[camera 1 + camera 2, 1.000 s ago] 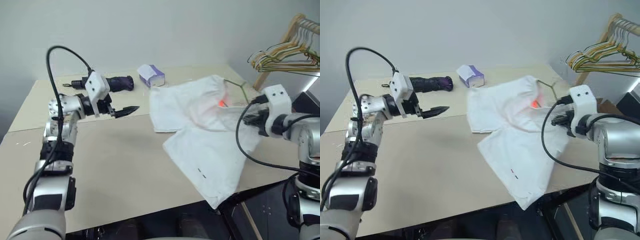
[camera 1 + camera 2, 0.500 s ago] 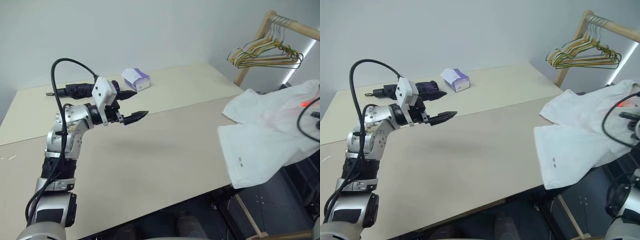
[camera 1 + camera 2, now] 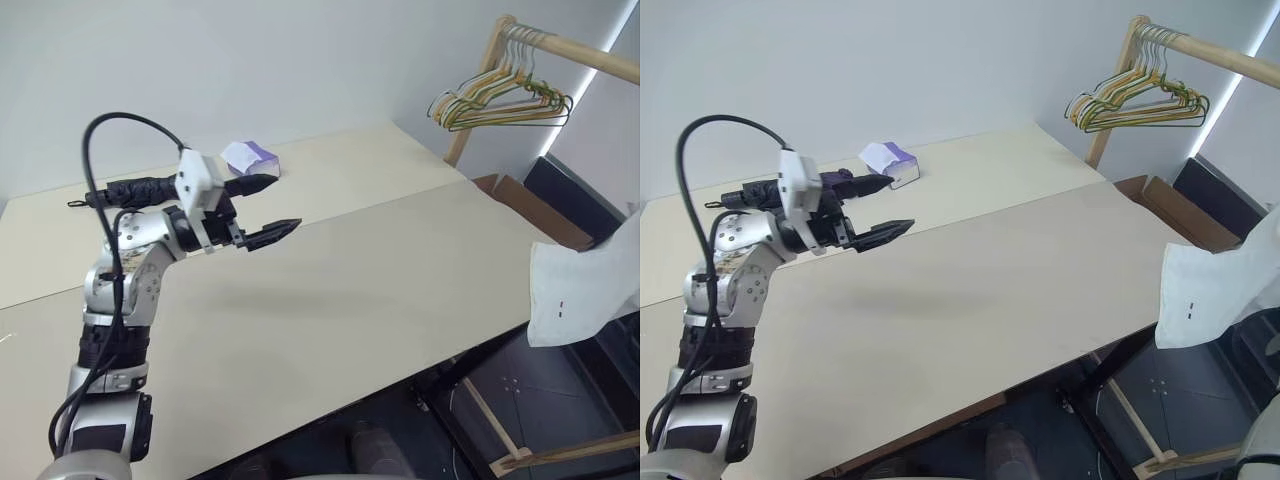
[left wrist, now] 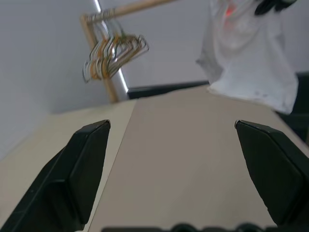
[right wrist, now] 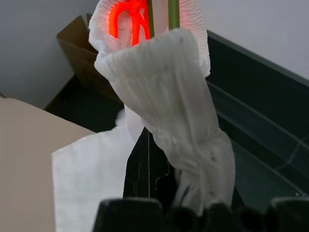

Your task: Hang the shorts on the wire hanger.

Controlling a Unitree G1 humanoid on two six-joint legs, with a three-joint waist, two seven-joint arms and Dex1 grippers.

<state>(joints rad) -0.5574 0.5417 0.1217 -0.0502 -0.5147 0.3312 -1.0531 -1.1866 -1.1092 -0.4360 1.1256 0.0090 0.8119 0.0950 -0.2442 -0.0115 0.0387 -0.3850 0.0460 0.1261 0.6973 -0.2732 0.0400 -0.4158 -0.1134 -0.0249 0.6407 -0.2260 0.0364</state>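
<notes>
The left arm [image 3: 120, 300] is built of rounded silver-grey metal segments joined by black ribbed collars, and a thick black cable [image 3: 105, 150] is looped in a high arc above it down to the wrist. A white boxy housing [image 3: 198, 180], marked with small dark screw holes, is mounted at the wrist. The left gripper [image 3: 272, 234] is formed of two black, tapered, wedge-shaped fingers [image 4: 84, 164] with flat faceted faces.
</notes>
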